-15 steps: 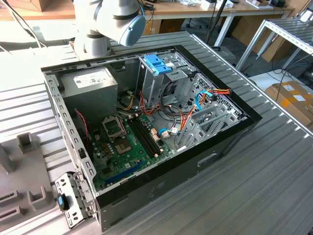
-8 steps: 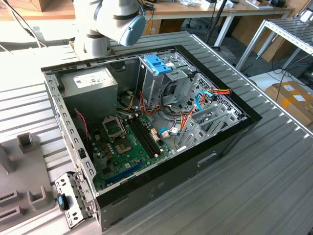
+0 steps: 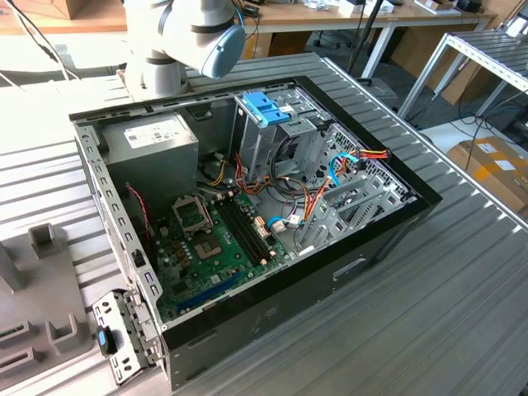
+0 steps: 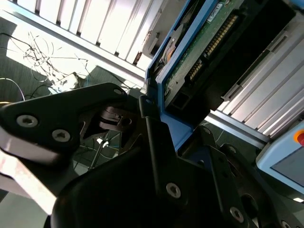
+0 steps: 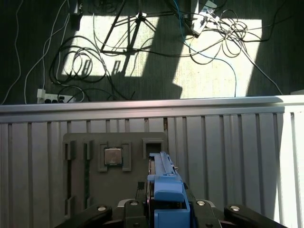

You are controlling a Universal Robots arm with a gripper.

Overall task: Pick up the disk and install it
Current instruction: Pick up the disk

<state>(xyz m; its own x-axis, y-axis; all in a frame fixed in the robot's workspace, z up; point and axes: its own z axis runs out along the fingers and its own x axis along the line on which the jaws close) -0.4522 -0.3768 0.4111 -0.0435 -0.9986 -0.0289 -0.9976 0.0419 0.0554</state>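
Observation:
In the first wrist view the disk (image 5: 166, 176) stands on edge, its light-blue carrier rail running up from between my gripper's (image 5: 167, 209) black fingers. The second wrist view shows the disk's (image 4: 209, 45) green circuit-board face and blue rail, with the gripper (image 4: 176, 135) shut on its lower end. The disk hangs above a ribbed metal table (image 5: 228, 142) and over a grey fixture plate (image 5: 85, 185). In the exterior view the open computer case (image 3: 388, 227) lies on its side, with the arm's (image 3: 194, 37) joints above its far end.
A blue handle on a grey drive cage (image 3: 266, 108) stands inside the case beside the motherboard (image 3: 210, 239) and power supply (image 3: 157, 140). The fixture plate holds a small square chip (image 5: 113, 155). Beyond the table edge, cables (image 5: 85, 61) lie on the floor.

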